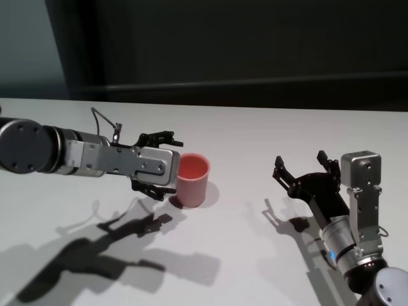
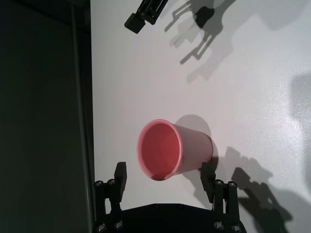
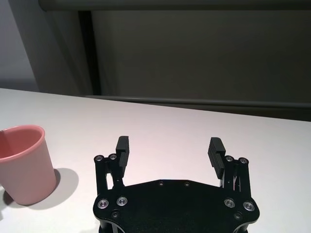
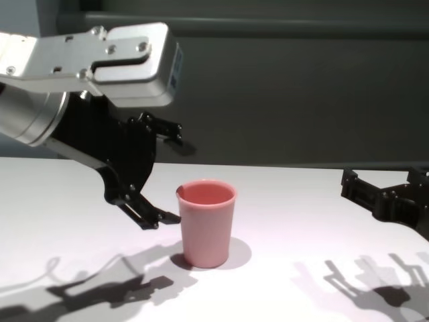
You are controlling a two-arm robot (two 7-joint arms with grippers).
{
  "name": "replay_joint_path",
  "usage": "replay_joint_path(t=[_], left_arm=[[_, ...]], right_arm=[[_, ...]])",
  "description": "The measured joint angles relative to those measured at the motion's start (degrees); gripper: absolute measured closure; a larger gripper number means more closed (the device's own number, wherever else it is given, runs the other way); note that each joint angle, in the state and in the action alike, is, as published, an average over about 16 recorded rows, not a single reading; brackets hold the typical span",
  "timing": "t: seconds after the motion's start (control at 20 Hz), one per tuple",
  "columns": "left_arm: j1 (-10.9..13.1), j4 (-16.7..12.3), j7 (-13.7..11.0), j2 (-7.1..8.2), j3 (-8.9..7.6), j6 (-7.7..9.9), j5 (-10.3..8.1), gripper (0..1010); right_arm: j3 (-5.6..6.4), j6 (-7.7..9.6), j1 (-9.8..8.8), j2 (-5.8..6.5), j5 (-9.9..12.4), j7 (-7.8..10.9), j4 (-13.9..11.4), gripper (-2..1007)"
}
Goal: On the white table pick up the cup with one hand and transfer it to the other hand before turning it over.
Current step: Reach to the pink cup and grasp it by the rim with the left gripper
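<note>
cup: the salmon-pink cup (image 1: 192, 180) stands upright, mouth up, on the white tabletop (image 1: 268, 134); it sits left of centre in the head view and throws a small shadow on its right side

left end effector: the left end effector (image 1: 167, 164) reaches in from the robot's left, level with the cup and just beside it; its fingers are spread wide, one toward the far side of the cup and one toward the near side; in the left wrist view the two fingertips (image 2: 120, 171) flank the cup's lower part with a gap on each side, so nothing is gripped

right end effector: the right end effector (image 1: 305, 166) hovers over the tabletop well apart from the cup, on the robot's right; its fingers (image 3: 123, 145) stand wide apart and hold nothing; the cup shows at the edge of the right wrist view
</note>
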Motion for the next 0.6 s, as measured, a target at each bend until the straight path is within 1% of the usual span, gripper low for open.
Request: replay_joint_path(t=[0.35, 0.6], left_arm=[[-4.9, 3.8, -4.1, -2.3, 4.99, -1.27, 2.76, 9], [-7.8, 6.9, -6.1, -4.02, 8.05, -2.3, 4.47, 9]], right_arm=[[0.0, 0.0, 0.0, 0.0, 0.0, 0.0, 0.0, 3], [0.0, 0.0, 0.0, 0.0, 0.0, 0.0, 0.0, 3]])
